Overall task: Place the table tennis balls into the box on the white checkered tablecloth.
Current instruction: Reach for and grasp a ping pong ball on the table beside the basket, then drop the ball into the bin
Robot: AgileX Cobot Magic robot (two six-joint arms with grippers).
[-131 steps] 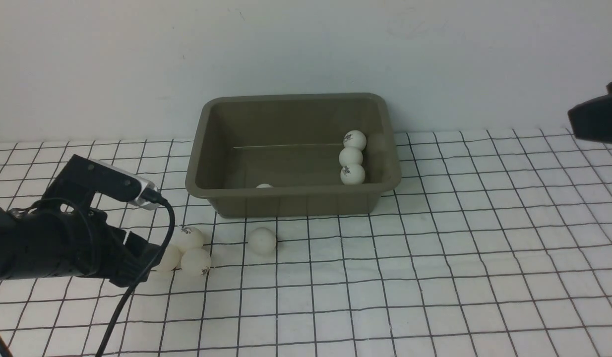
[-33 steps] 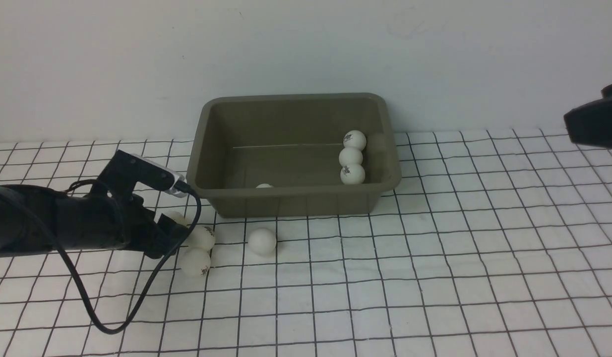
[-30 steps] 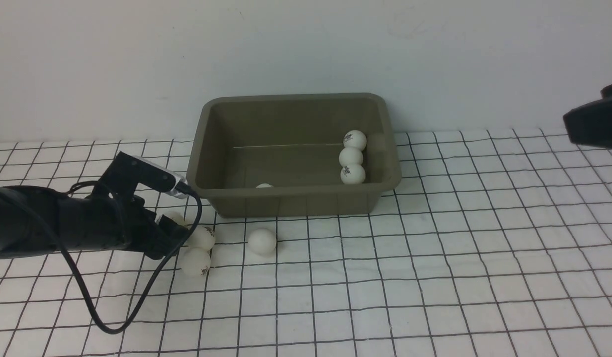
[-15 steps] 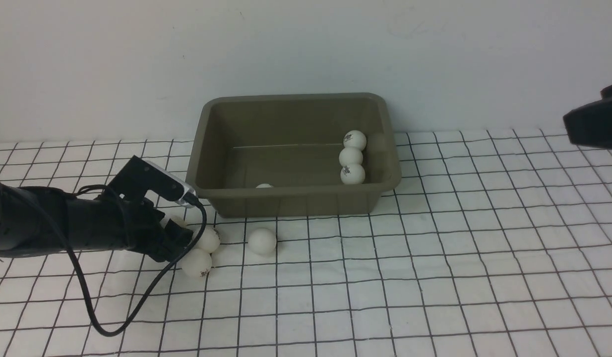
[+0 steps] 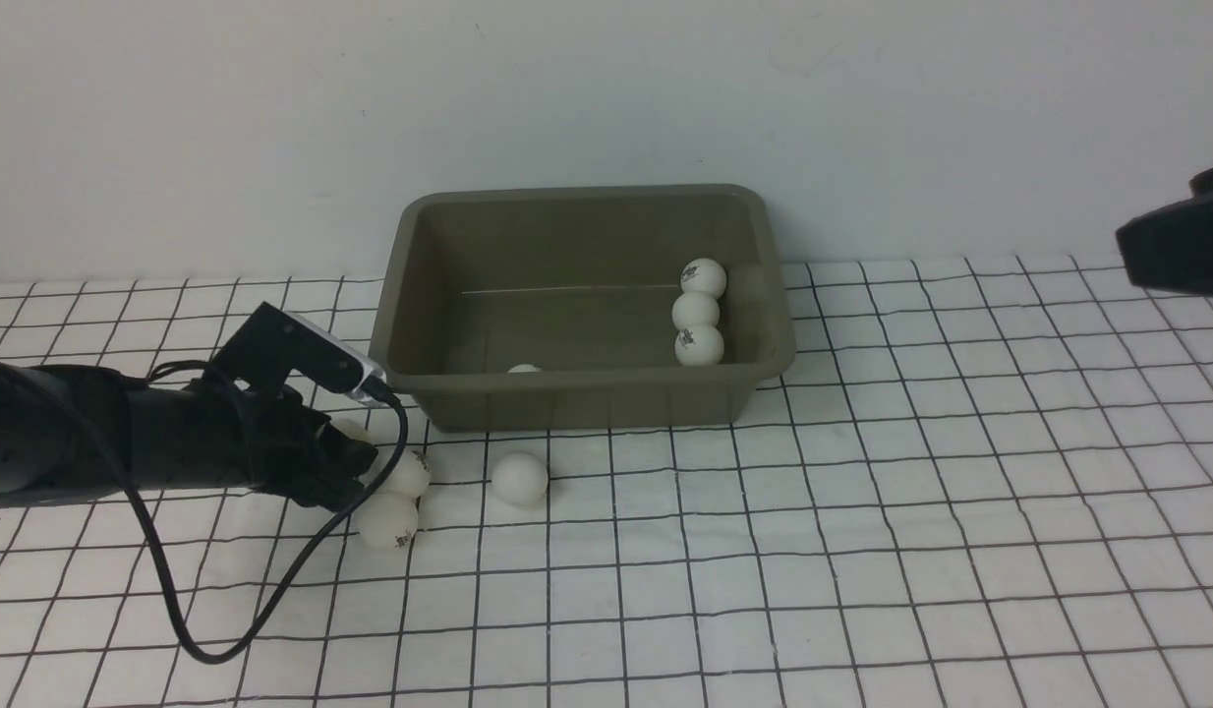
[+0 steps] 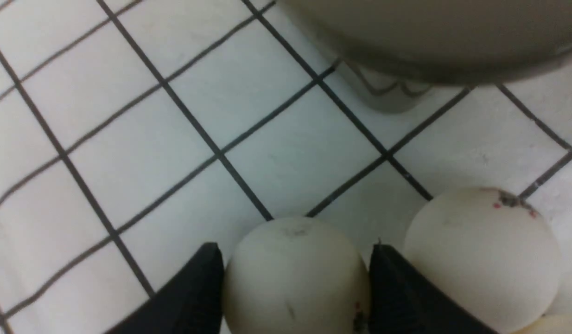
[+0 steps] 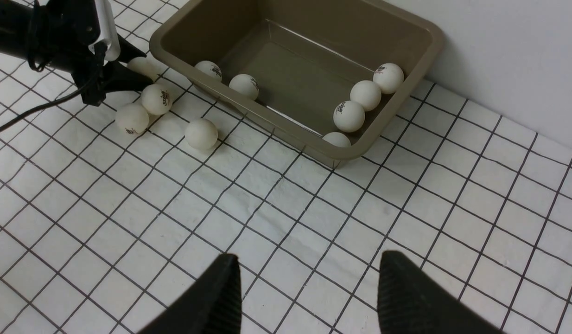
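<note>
Table tennis balls [image 7: 348, 116]: six lie in the box [image 5: 587, 398], whose long axis runs left-right along the plain pale wall [image 5: 606, 98], opening upward. Left hand [image 6: 295, 253] grips one ball [image 6: 295, 283] on the white checkered tablecloth [image 5: 862, 541], three loose nearby. Right hand [image 7: 309, 260] spread, empty.

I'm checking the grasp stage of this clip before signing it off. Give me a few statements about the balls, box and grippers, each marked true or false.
1. The left gripper has its fingers on both sides of a ball. True.
2. The box is empty. False: six balls lie in it.
3. The right gripper holds a ball. False: its jaws are open with nothing between them.
4. One ball lies alone on the cloth, in front of the box. True.
</note>
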